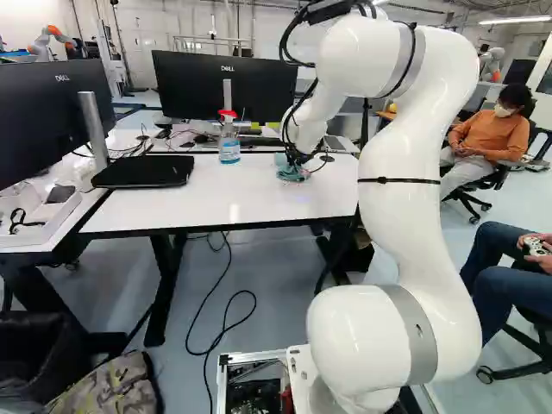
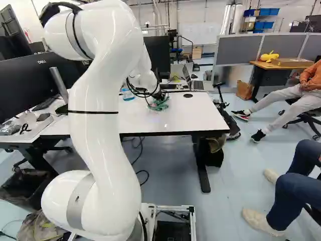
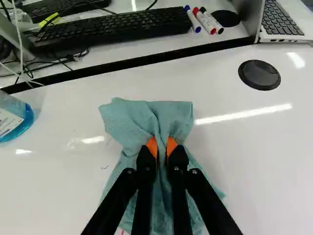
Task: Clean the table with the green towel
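1. Gripper (image 1: 296, 170) points down at the white table (image 1: 250, 203), its fingers drawn nearly together.
2. In the wrist view, the orange pads (image 3: 152, 146) pinch a bunched fold of the green towel (image 3: 139, 122) from both sides.
3. The towel lies on the tabletop, creased toward the grip, its cloth spreading ahead of the fingers, out to both sides and beneath them.
4. A spray bottle with a red top (image 1: 228, 138) and blue liquid stands upright near the towel, apart from it.
5. Ahead of the towel, across a dark gap, a black keyboard (image 3: 117, 27) lies beside three capped markers (image 3: 204, 20) and an open laptop (image 3: 282, 19).
6. A round black cable grommet (image 3: 259, 75) sits on the towel's side of that gap.
7. Small dark marks (image 3: 104, 167) show on the tabletop just beside the towel.
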Motion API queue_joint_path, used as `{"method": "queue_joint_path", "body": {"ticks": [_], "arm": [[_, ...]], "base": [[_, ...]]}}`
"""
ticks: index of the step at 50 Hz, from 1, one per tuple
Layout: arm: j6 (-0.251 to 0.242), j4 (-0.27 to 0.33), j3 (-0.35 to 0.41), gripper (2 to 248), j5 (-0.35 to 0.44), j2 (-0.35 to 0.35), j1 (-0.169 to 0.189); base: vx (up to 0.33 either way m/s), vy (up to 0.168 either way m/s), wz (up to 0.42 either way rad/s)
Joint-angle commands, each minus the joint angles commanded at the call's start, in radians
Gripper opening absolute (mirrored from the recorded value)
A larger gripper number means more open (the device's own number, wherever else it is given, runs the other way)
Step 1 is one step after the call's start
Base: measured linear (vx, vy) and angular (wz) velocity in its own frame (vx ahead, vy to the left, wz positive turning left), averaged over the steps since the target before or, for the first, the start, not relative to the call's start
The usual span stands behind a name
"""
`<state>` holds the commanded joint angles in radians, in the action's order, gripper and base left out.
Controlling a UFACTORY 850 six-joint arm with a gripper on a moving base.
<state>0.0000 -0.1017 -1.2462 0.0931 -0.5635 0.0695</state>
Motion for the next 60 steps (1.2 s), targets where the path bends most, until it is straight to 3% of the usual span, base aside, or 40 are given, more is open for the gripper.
{"method": "queue_joint_path", "body": {"ticks": [28, 47, 60], "arm": [[0.000, 0.000, -0.150, 41, 0.000, -0.109, 0.026], [0.000, 0.000, -0.257, 41, 0.000, -0.185, 0.003], [0.000, 0.000, -0.274, 41, 0.000, -0.197, -0.025]], "base": [[0.000, 0.000, 0.000], [0.000, 0.000, 0.000], [0.000, 0.000, 0.000]]}}
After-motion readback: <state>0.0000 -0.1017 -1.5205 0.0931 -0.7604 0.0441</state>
